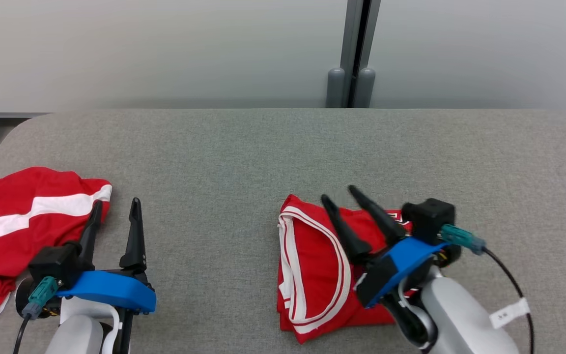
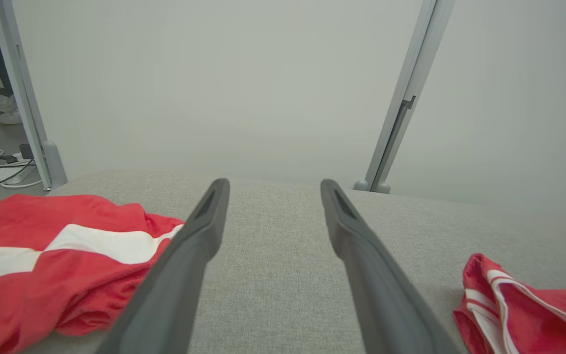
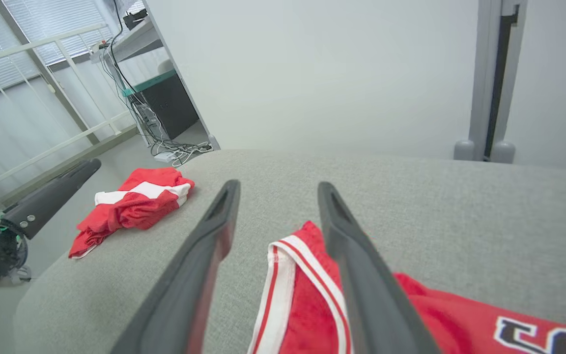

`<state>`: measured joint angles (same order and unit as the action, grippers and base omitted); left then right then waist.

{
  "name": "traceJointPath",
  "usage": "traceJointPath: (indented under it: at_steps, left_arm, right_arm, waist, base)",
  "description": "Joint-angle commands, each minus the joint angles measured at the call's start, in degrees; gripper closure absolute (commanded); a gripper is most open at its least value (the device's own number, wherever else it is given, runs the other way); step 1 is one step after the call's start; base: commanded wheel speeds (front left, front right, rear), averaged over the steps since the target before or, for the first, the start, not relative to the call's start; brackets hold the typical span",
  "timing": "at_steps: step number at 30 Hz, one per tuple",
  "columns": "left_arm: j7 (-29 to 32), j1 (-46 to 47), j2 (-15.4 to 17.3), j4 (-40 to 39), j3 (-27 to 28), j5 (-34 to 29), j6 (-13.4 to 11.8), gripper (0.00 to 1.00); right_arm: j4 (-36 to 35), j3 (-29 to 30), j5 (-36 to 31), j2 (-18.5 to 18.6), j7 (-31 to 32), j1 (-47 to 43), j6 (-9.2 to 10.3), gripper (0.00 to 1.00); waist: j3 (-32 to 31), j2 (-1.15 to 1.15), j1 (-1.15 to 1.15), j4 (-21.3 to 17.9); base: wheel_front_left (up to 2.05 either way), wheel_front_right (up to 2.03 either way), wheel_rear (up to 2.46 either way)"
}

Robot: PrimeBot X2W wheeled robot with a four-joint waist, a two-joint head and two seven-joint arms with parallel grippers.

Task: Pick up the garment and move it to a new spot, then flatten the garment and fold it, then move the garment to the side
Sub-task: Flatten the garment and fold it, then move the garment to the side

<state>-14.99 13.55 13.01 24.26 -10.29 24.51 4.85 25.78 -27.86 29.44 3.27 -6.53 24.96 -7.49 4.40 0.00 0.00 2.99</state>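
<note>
A folded red garment (image 1: 312, 275) with white trim lies on the grey table (image 1: 243, 157), right of centre near the front. In the right wrist view the garment (image 3: 302, 305) shows black-and-white lettering on its near part. My right gripper (image 1: 340, 194) hangs over its far edge, fingers apart and holding nothing; the right wrist view has the gripper (image 3: 278, 186) straddling the garment's trimmed corner. At the front left my left gripper (image 1: 117, 202) is open over bare table, and its own view shows the gripper (image 2: 273, 184) with only tabletop between the fingers. The garment's corner (image 2: 509, 309) appears at that view's lower right.
A second red garment with a white stripe (image 1: 27, 221) lies crumpled at the table's left edge, just left of my left fingers (image 2: 42, 246) (image 3: 135, 201). A grey post (image 1: 354, 54) and a pale wall stand behind the table. Cables (image 3: 175, 147) lie on the floor beyond the left end.
</note>
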Motion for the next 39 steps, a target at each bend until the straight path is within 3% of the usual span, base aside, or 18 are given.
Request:
traceJointPath:
  at_steps: [1, 9, 14, 20, 39]
  left_arm:
    - [-0.2, -1.2, 0.0, -1.1, 0.7, -0.3, -0.3, 0.0]
    - [-0.2, -4.7, -0.5, -3.9, 3.5, -1.3, -0.5, 0.0]
    - [-0.2, -6.6, -1.1, -4.5, 4.8, -2.0, -0.1, 0.0]
    - [-0.3, -8.8, -1.8, -4.4, 5.9, -2.7, 0.1, 0.0]
    - [-0.3, -9.5, -2.5, -2.1, 5.3, -4.0, 0.8, 0.0]
  right_arm:
    - [-1.2, 4.1, -2.5, 1.2, -1.3, -3.0, -0.01, 0.0]
    - [-11.2, 23.0, -11.6, 2.9, 0.5, -13.6, -0.01, 0.0]
    - [-15.9, 29.3, -14.4, 2.7, 2.4, -17.7, -0.01, 0.0]
    - [-17.8, 32.0, -15.4, 2.9, 4.1, -20.4, -0.01, 0.0]
    - [-17.4, 32.0, -15.6, 2.5, 5.1, -23.2, -0.01, 0.0]
  waist:
    - [-0.5, 0.0, 0.0, -0.7]
    - [-1.8, 0.0, 0.0, -3.3]
    - [-2.8, 0.0, 0.0, -4.3]
    - [-4.4, 0.0, 0.0, -4.8]
    - [-6.3, 0.0, 0.0, -4.1]
  base:
    - [0.0, 0.0, 0.0]
    - [0.0, 0.0, 0.0]
    - [0.0, 0.0, 0.0]
    - [0.0, 0.0, 0.0]
    - [0.0, 0.0, 0.0]
